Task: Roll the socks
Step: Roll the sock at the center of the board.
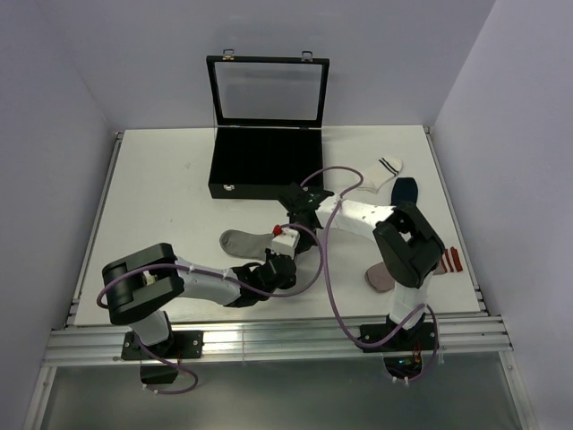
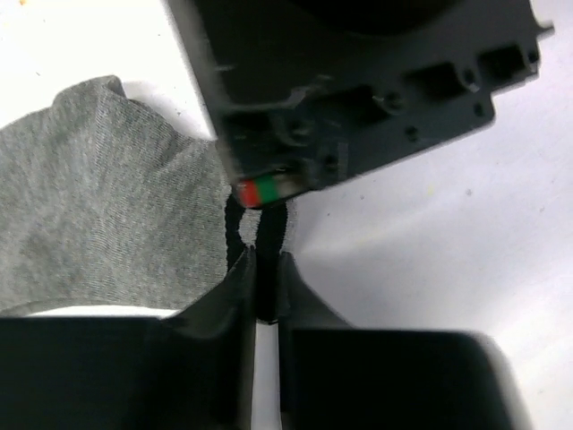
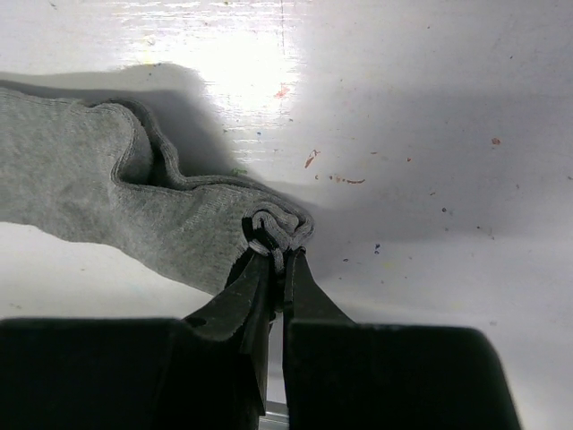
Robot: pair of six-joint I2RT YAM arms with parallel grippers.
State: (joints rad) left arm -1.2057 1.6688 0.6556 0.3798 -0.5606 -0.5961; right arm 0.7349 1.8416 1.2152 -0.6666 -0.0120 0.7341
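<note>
A grey sock (image 1: 240,241) lies flat on the white table, toe to the left, its black-striped cuff end at the right under both grippers. My left gripper (image 1: 276,262) is shut on the black-striped cuff edge; in the left wrist view the gripper (image 2: 266,260) pinches a black fold beside the grey fabric (image 2: 98,206). My right gripper (image 1: 285,240) is directly above and behind it, shut on the bunched cuff; in the right wrist view the gripper (image 3: 279,255) grips the grey sock (image 3: 107,188) at its folded rim. A white sock with black stripes (image 1: 380,172) and a navy sock (image 1: 405,190) lie at the right.
An open black case (image 1: 264,163) with a glass lid stands at the back centre. A pinkish sock (image 1: 383,276) and a red-striped piece (image 1: 450,260) lie near the right arm's base. The right gripper's body (image 2: 358,90) hangs close over the left fingers.
</note>
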